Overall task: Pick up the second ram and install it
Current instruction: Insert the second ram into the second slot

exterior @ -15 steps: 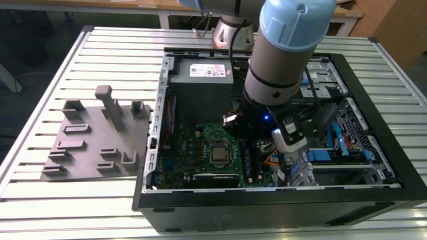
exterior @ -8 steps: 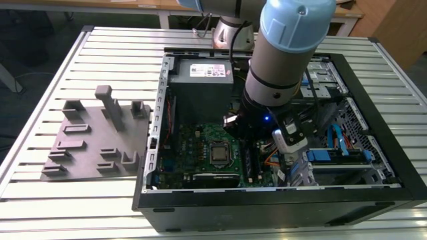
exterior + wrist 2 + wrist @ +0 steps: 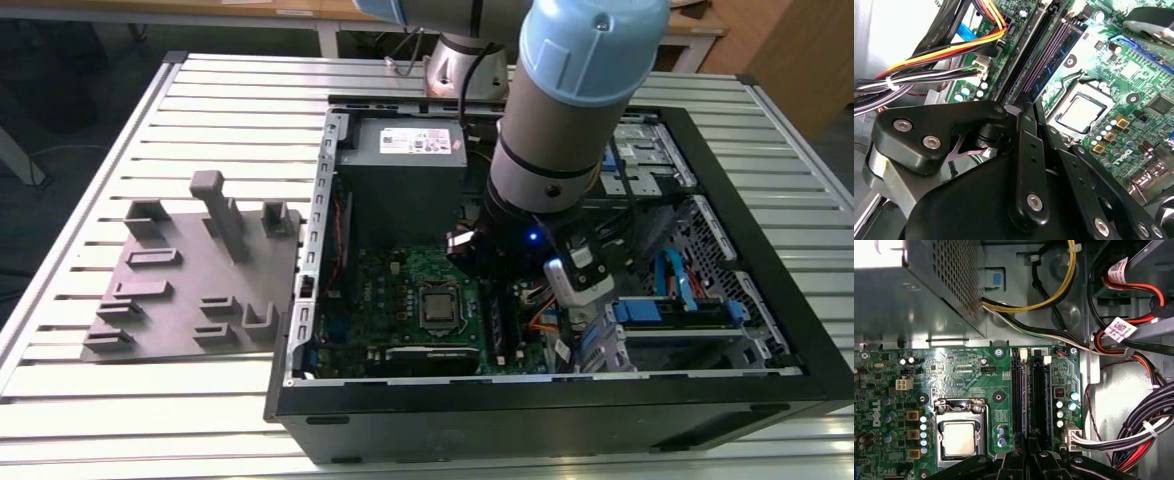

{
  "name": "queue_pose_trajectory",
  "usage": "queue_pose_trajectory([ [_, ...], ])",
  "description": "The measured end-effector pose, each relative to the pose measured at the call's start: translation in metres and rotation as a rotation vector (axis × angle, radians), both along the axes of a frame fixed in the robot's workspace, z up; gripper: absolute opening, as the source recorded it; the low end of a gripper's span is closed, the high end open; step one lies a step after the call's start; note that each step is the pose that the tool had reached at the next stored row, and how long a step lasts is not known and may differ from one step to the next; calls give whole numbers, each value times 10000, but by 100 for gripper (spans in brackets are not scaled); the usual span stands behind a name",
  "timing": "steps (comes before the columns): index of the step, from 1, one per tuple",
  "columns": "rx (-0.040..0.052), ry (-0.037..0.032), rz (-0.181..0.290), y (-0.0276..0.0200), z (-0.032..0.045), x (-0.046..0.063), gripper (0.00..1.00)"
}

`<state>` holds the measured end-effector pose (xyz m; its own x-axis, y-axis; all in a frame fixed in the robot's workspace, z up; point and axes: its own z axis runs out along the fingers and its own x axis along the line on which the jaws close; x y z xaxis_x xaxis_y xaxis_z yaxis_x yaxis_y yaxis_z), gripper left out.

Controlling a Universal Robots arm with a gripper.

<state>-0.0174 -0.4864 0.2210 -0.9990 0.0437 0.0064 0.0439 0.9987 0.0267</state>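
Second ram (image 3: pixel 1026 400) gripped by closed pincer (image 3: pixel 1028 450), computer case (image 3: pixel 747 395) on slatted table (image 3: pixel 174 100).

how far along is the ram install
The gripper is inside the computer case, well away from the grey plate, so fetching seems over. In hand: it sits right over the memory slots beside the processor. Left: whether the stick is seated in its slot can't be told.
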Motion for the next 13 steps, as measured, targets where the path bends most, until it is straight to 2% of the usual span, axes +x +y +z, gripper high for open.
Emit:
queue_pose_trajectory([
  [13, -50, 0, 0, 48, -37, 0, 14],
])
